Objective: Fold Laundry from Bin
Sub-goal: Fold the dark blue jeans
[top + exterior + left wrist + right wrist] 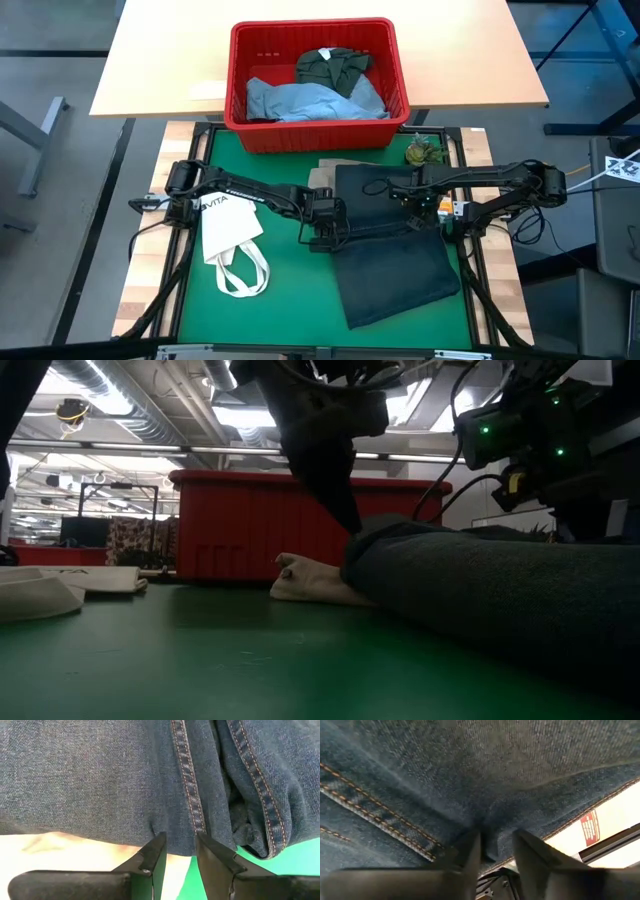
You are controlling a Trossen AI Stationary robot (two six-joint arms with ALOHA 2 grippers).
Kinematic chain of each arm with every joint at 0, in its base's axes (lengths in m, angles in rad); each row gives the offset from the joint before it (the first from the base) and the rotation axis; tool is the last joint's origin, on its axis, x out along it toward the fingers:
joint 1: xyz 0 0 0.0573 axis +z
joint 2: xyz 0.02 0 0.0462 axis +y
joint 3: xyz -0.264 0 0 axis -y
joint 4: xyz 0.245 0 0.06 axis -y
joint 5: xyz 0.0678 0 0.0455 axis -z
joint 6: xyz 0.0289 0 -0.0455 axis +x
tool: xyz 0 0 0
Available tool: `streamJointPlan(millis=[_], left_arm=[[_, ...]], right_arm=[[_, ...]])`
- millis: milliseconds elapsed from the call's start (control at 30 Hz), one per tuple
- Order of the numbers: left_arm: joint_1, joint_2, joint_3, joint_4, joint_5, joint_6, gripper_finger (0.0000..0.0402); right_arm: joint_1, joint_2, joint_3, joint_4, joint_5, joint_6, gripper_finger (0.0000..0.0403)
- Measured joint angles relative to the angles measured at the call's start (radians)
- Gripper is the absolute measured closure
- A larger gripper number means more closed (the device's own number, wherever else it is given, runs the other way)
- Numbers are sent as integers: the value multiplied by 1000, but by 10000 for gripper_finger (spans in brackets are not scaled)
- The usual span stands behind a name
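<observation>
Two arms meet over the dark navy jeans (390, 245), which you have spread on the green bench (290, 310) below the bin (318, 85); from above, the left gripper (325, 238) sits at the jeans' left edge and the right gripper (418, 205) over their upper right part, a placing that suits taking opposite sides for a fold. More laundry, a light blue piece (300, 100) and an olive piece (333, 65), waits in the bin, and a white tote bag (232, 240) lies aside. At bench height you see the denim humped, with a beige garment (305, 582) poking from beneath it. Your left wrist view shows jaws pinching the denim's edge by a seam. Your right wrist view shows jaws parted around a fold of denim; whether they grip it, I cannot tell.
</observation>
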Motion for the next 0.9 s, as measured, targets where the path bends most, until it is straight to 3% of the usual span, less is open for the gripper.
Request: streamJointPlan(millis=[167, 333, 500, 667, 900], left_arm=[[1, 0, 0, 13, -4, 19, 302], [23, 0, 0, 16, -27, 31, 302], [56, 0, 31, 15, -29, 19, 302], [84, -1, 88, 37, -27, 23, 302], [156, -2, 111, 232, -32, 23, 302]], right_arm=[[0, 0, 0, -8, -3, 0, 201], [0, -2, 58, -151, -19, 3, 162], [0, -38, 163, -242, 48, -6, 153], [0, -72, 232, -215, 144, -28, 154], [0, -73, 219, -56, 401, -57, 153]])
